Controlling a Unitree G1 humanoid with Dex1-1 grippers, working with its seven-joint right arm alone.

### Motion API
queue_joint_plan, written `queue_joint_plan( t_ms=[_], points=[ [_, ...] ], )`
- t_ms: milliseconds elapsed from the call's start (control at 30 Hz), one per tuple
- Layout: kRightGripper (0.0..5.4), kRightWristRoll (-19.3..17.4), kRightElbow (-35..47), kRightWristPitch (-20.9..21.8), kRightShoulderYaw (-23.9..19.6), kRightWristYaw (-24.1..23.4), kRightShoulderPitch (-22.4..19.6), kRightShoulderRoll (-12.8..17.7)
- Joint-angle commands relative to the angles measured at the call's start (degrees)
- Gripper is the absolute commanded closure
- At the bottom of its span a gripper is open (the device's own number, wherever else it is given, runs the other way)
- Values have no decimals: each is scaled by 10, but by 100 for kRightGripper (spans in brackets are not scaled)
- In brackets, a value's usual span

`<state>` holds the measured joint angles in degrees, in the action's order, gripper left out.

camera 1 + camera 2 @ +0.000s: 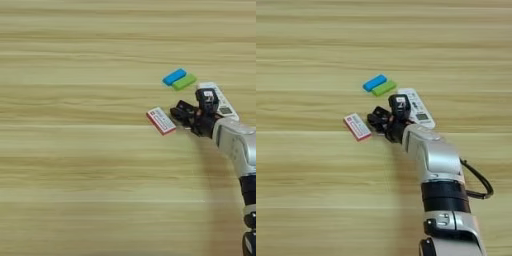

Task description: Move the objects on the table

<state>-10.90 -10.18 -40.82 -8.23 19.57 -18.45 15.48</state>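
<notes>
The table (75, 165) held a white box (161, 121) with red edging, lying flat just left of the gripper (387, 113). The two black fingers stood apart, both low beside the box's right end, the wrist camera raised over the remote (417, 108). The remote lay just right of the fingers, partly hidden by the camera. A blue block (374, 82) and a green block (384, 88) lay touching, further up the table.

On the table (75, 165), the box (161, 121) lies left of the remote (416, 108), two blocks (179, 79) behind.
</notes>
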Motion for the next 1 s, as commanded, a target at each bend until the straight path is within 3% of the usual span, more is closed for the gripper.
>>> queue_joint_plan(
  t_ms=[33,600,1000],
  points=[
    [222,-8,46,22,-2,3,-23,11],
    [222,-21,111,12,2,7,-1,7],
    [222,-16,145,6,47,36,23,15]
  ],
)
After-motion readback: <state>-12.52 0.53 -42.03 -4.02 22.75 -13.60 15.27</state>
